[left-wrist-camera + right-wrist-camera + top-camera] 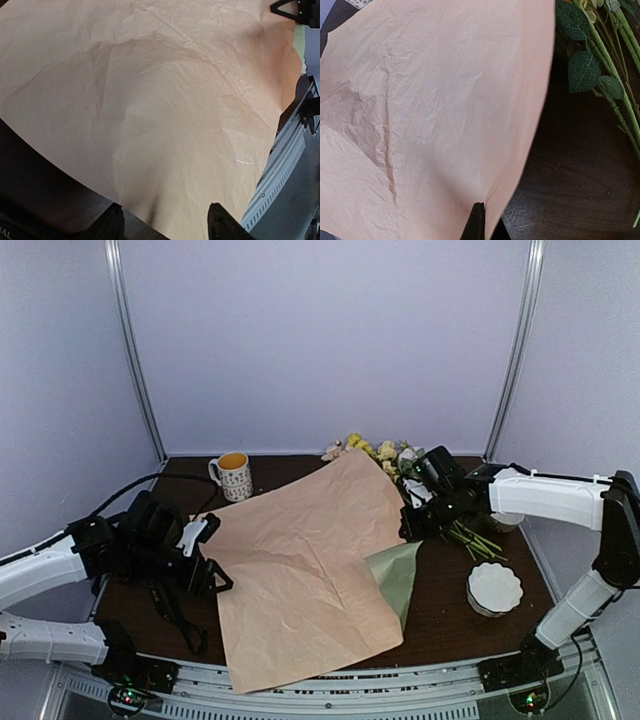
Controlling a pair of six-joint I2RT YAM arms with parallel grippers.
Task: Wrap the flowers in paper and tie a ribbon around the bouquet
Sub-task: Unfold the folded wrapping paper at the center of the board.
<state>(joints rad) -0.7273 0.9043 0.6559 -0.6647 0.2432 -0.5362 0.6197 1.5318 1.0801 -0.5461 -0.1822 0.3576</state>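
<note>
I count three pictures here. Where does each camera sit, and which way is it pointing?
Top external: fixed above and behind the arms, looking down on the table; both arms, left tool and right tool show.
Left wrist: on the left arm, facing across the peach paper; its two dark fingertips show at the bottom.
Right wrist: on the right arm, facing the paper's edge and the flowers; two dark fingertips show.
Shared: all three see the paper; top and right wrist both see the flowers.
</note>
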